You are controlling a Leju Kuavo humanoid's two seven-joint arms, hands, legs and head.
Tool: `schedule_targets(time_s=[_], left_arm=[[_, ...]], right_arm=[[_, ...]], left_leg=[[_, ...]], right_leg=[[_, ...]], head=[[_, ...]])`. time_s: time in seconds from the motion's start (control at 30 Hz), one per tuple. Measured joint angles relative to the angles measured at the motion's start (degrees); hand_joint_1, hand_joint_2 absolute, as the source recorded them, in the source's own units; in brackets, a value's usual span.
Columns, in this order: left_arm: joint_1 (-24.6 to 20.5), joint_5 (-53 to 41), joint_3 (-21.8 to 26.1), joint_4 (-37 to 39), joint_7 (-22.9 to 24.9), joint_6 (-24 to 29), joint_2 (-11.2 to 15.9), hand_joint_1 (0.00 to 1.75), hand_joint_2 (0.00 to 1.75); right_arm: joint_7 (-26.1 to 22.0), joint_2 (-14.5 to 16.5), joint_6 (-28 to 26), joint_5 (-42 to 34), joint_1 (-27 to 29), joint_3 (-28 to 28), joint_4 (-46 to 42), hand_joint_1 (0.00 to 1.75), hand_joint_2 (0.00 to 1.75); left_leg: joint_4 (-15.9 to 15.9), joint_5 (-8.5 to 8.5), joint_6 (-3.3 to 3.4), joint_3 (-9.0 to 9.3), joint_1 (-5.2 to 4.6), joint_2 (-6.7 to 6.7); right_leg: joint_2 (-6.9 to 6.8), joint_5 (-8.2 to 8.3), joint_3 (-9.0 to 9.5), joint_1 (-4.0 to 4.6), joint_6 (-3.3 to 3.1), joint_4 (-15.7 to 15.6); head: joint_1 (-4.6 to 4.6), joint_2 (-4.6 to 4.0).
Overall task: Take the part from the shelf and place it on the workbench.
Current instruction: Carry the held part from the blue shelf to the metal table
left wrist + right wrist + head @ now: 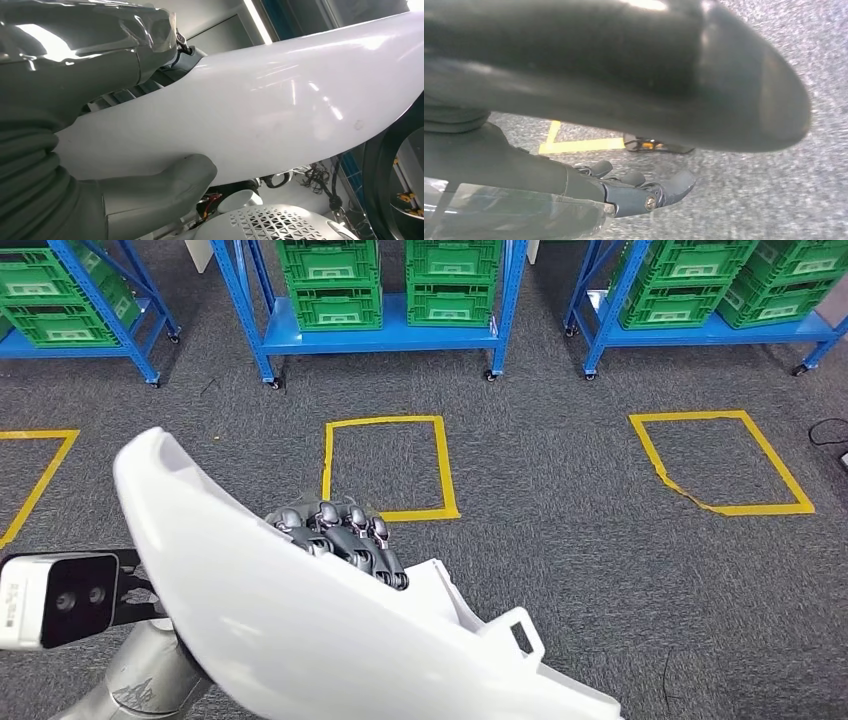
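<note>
White part point(300, 630), nearest the head camera: one long, curved, glossy shell, smooth on its outer face, with a rounded end and a small looped tab point(520, 632) on its upper edge. Its long axis runs diagonally across the head view, the rounded end up and to the robot's left, the other end running down and to the right out of the picture. It is held in the air above the carpet point(600, 570), touching no shelf or floor.

Left hand point(340, 537): grips the part. Dark fingers point(352, 540) curl over the upper edge in the head view; in the left wrist view the grey thumb point(170, 182) presses on the white face from the opposite side. The left arm's wrist camera point(55, 598) sits just beside the part's rounded end.

Right hand point(639, 192): seen in the right wrist view above the carpet, fingers loosely curved and apart, nothing in them.

Count on the carpet: three yellow tape squares, one centre point(388, 465), one right point(722, 462), one cut off at the left edge point(30, 480).

Count at the back: three blue racks point(385, 335), each holding green crates point(330, 280). Crate total cannot be told, as the frame cuts them off.
</note>
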Motion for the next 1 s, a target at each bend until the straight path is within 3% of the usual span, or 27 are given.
schedule_targets(time_s=[0.03, 0.07, 0.13, 0.2, 0.23, 0.3, 0.37, 0.4, 0.43, 0.47, 0.53, 0.6, 0.63, 0.67, 0.73, 0.77, 0.87, 0.9, 0.93, 0.97, 1.0], left_arm=[[0.0, 0.0, 0.0, 0.0, 0.0, 0.0, 0.0, 1.75, 1.75], [0.0, 0.0, 0.0, 0.0, 0.0, 0.0, -0.1, 1.75, 1.75], [0.0, 0.0, 0.0, 0.0, 0.0, 0.0, -0.1, 1.75, 1.75], [0.0, 0.0, 0.1, 0.0, 0.0, 0.0, -0.1, 1.75, 1.75], [0.0, 0.0, 0.1, 0.0, 0.0, 0.0, -0.1, 1.75, 1.75], [0.0, 0.0, 0.1, 0.1, 0.0, 0.0, 0.1, 1.75, 1.75], [0.0, 0.0, 0.1, 0.1, 0.0, 0.0, 0.1, 1.75, 1.75], [0.1, 0.0, 0.1, 0.1, 0.0, 0.0, 0.2, 1.75, 1.75], [0.1, 0.0, 0.1, 0.1, 0.0, 0.0, 0.2, 1.75, 1.75], [0.1, 0.0, 0.1, 0.2, 0.0, 0.0, 0.2, 1.75, 1.75], [0.0, 0.0, 0.1, 0.2, 0.0, 0.0, 0.2, 1.75, 1.75], [-0.1, 0.0, 0.1, 0.1, 0.0, 0.0, 0.1, 1.75, 1.75], [-0.2, 0.0, 0.1, 0.1, 0.0, 0.0, 0.0, 1.75, 1.75], [-0.3, 0.0, 0.1, 0.1, 0.0, 0.0, 0.0, 1.75, 1.75], [-0.4, 0.0, 0.1, 0.1, 0.0, 0.0, 0.0, 1.75, 1.75], [-0.5, 0.0, 0.1, 0.1, 0.0, 0.0, -0.1, 1.75, 1.75], [-0.5, 0.0, 0.0, 0.1, 0.0, 0.0, -0.2, 1.75, 1.75], [-0.4, 0.0, 0.0, 0.2, 0.0, 0.0, -0.2, 1.75, 1.75], [-0.3, 0.0, 0.0, 0.2, 0.0, 0.0, -0.2, 1.75, 1.75], [-0.2, 0.0, 0.0, 0.2, 0.0, 0.0, -0.2, 1.75, 1.75], [-0.1, 0.0, 0.0, 0.2, 0.0, 0.0, -0.2, 1.75, 1.75]], right_arm=[[0.0, -0.1, 0.0, 0.0, -0.1, 0.0, 0.0, 0.0, 0.0], [0.0, -0.2, 0.0, 0.0, -0.2, 0.0, 0.0, 0.0, 0.0], [0.0, -0.2, 0.0, 0.0, -0.3, 0.0, 0.1, 0.0, 0.0], [0.0, -0.1, 0.0, 0.0, -0.2, 0.0, 0.2, 0.0, 0.0], [0.0, -0.1, 0.0, 0.0, -0.2, 0.0, 0.3, 0.0, 0.0], [0.0, -0.1, 0.0, 0.0, -0.2, 0.0, 0.3, 0.0, 0.0], [0.0, -0.1, 0.0, 0.0, -0.2, 0.0, 0.3, 0.0, 0.0], [0.0, -0.1, 0.0, 0.0, -0.1, 0.0, 0.3, 0.0, 0.0], [0.0, -0.1, 0.0, 0.0, -0.1, 0.0, 0.3, 0.0, 0.0], [0.0, -0.1, 0.0, 0.0, -0.1, 0.0, 0.4, 0.0, 0.0], [0.0, 0.0, 0.0, 0.0, -0.1, 0.0, 0.4, 0.0, 0.0], [0.0, 0.2, 0.0, -0.1, -0.1, 0.0, 0.5, 0.0, 0.0], [0.0, 0.2, 0.0, -0.1, -0.1, 0.0, 0.6, 0.0, 0.0], [0.0, 0.2, 0.0, -0.1, 0.0, 0.0, 0.6, 0.0, 0.0], [0.0, 0.2, 0.0, -0.1, 0.0, 0.0, 0.7, 0.0, 0.0], [0.0, 0.2, 0.0, 0.0, 0.0, 0.0, 0.7, 0.0, 0.0], [0.0, 0.0, 0.0, 0.0, 0.0, 0.0, 0.8, 0.0, 0.0], [0.0, 0.0, 0.0, 0.0, 0.0, 0.0, 0.8, 0.0, 0.0], [0.0, -0.1, 0.0, 0.0, 0.0, 0.0, 0.8, 0.0, 0.0], [0.0, -0.1, 0.0, 0.0, 0.0, 0.0, 0.8, 0.0, 0.0], [0.0, -0.2, 0.0, 0.0, 0.0, 0.0, 0.8, 0.0, 0.0]], left_leg=[[0.7, 0.5, -0.24, -1.18, -0.05, -0.04], [1.3, 0.97, -0.52, -2.1, -0.09, -0.06], [2.0, 1.84, -1.11, -2.93, -0.17, -0.04], [2.1, 2.58, -1.65, -3.15, 0.0, -0.1], [2.5, 1.74, -1.99, -3.46, 0.14, -0.18], [6.6, -3.35, -2.82, -4.65, 0.51, -0.28], [14.0, -9.28, -3.47, -6.01, 0.84, -0.27], [17.2, -10.4, -3.59, -6.21, 0.95, -0.27], [19.0, -10.16, -3.56, -5.67, 1.0, -0.28], [18.8, -8.92, -3.36, -4.14, 1.01, -0.28], [12.5, -6.81, -2.26, 1.9, 0.68, -0.32], [3.4, -8.01, -1.01, 8.65, 0.03, -0.24], [0.6, -8.82, -0.57, 10.46, -0.29, -0.21], [-0.9, -9.09, -0.36, 11.08, -0.53, -0.17], [-2.0, -7.48, 0.18, 10.4, -0.39, -0.04], [-2.6, -6.43, 0.46, 9.94, -0.29, 0.04], [-3.0, -3.65, 0.77, 7.41, -0.2, 0.07], [-2.8, -2.96, 0.67, 6.35, -0.2, 0.09], [-2.5, -2.35, 0.55, 5.29, -0.17, 0.14], [-2.1, -1.84, 0.37, 4.18, -0.1, 0.17], [-1.5, -1.44, 0.15, 3.07, 0.02, 0.19]], right_leg=[[0.0, 0.04, 3.28, 0.02, 0.04, -4.4], [0.1, -0.57, 6.17, 0.09, -0.37, -8.6], [0.34, -2.38, 8.76, 0.39, -1.57, -13.3], [0.33, -1.88, 8.01, 0.43, -2.55, -13.5], [0.21, -1.29, 7.53, 0.38, -3.03, -13.4], [-0.05, 0.19, 6.15, 0.17, -3.72, -13.4], [-0.1, 1.77, 4.42, 0.24, -3.92, -13.3], [-0.11, 2.56, 3.49, 0.29, -3.89, -13.3], [-0.11, 3.34, 2.45, 0.38, -3.83, -13.2], [-0.11, 4.09, 1.48, 0.51, -3.78, -13.2], [-0.05, 5.44, 0.02, 0.73, -3.7, -13.2], [0.03, 6.57, -0.58, 0.91, -3.33, -13.3], [0.02, 7.13, -0.66, 0.8, -2.99, -13.4], [0.01, 7.72, -0.69, 0.77, -2.57, -13.6], [-0.01, 8.0, -1.21, 0.69, -2.16, -13.6], [0.05, 6.82, -1.94, 0.79, -2.33, -12.5], [0.2, -0.26, -5.33, 0.74, -3.02, -3.2], [0.19, -1.6, -6.01, 0.65, -2.74, 0.3], [0.19, -1.71, -5.92, 0.48, -2.13, 2.5], [0.17, -0.87, -4.84, 0.27, -1.34, 2.8], [0.16, 0.36, -2.75, 0.01, -0.56, 0.9]], head=[[0.01, 0.0], [-0.07, 0.0], [-0.16, 0.0], [-0.16, -0.01], [-0.2, 0.0], [-0.3, 0.0], [-0.43, 0.01], [-0.44, 0.01], [-0.45, 0.01], [-0.46, 0.01], [-0.45, 0.01], [-0.4, 0.01], [-0.42, 0.01], [-0.53, 0.01], [-0.77, 0.01], [-0.79, 0.01], [-0.54, 0.01], [-0.5, 0.01], [-0.5, 0.01], [-0.5, 0.01], [-0.5, 0.01]])
